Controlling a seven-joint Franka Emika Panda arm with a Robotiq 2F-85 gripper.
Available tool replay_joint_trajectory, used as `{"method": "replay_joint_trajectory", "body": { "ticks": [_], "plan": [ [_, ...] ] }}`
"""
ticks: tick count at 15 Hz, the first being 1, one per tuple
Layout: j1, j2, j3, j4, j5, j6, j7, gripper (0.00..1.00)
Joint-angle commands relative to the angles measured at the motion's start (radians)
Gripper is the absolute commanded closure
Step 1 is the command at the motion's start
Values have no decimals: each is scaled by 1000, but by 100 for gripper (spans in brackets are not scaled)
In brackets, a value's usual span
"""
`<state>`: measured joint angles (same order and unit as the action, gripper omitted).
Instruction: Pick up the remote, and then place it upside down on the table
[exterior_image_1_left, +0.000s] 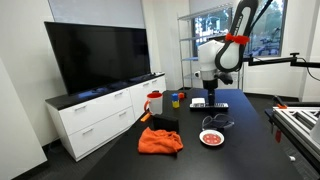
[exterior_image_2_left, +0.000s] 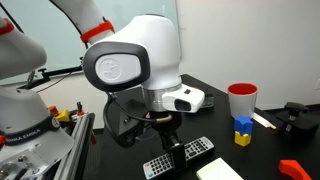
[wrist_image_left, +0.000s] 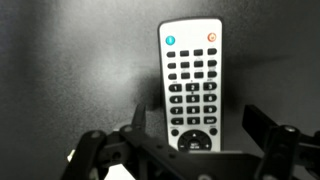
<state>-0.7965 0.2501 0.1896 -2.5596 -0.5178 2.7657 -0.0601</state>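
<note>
The remote (wrist_image_left: 190, 85) lies face up on the black table (wrist_image_left: 60, 70). In the wrist view its face looks pale with dark buttons and two coloured buttons at the far end. My gripper (wrist_image_left: 200, 122) is open, with a finger on either side of the remote's near end and gaps on both sides. In an exterior view the gripper (exterior_image_2_left: 166, 138) hangs low over the remote (exterior_image_2_left: 197, 148), which looks pale with dark buttons there. In an exterior view the gripper (exterior_image_1_left: 207, 93) is just above the remote (exterior_image_1_left: 212, 103) on the table (exterior_image_1_left: 245, 130).
An orange cloth (exterior_image_1_left: 160, 141), a white-rimmed red dish (exterior_image_1_left: 211, 137), a white cup with a red inside (exterior_image_2_left: 241, 98) and blue and yellow blocks (exterior_image_2_left: 242, 131) are on the table. A flat white rectangle (exterior_image_2_left: 220, 172) lies near the remote. A white cabinet (exterior_image_1_left: 100, 115) with a TV stands beside the table.
</note>
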Motion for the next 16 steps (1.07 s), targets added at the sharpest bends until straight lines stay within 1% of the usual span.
{"method": "replay_joint_trajectory", "body": {
  "ticks": [1, 4, 7, 10, 13, 14, 16],
  "plan": [
    [157, -110, -154, -60, 119, -38, -128, 0],
    [254, -139, -261, -79, 139, -60, -174, 0],
    [332, -151, -348, -102, 122, -53, -207, 0],
    [384, -138, -404, -112, 110, -43, -224, 0],
    [414, -134, -436, -115, 107, -39, -234, 0],
    [421, -135, -442, -115, 108, -41, -238, 19],
    [433, -134, -453, -115, 106, -39, -241, 32]
  ]
}}
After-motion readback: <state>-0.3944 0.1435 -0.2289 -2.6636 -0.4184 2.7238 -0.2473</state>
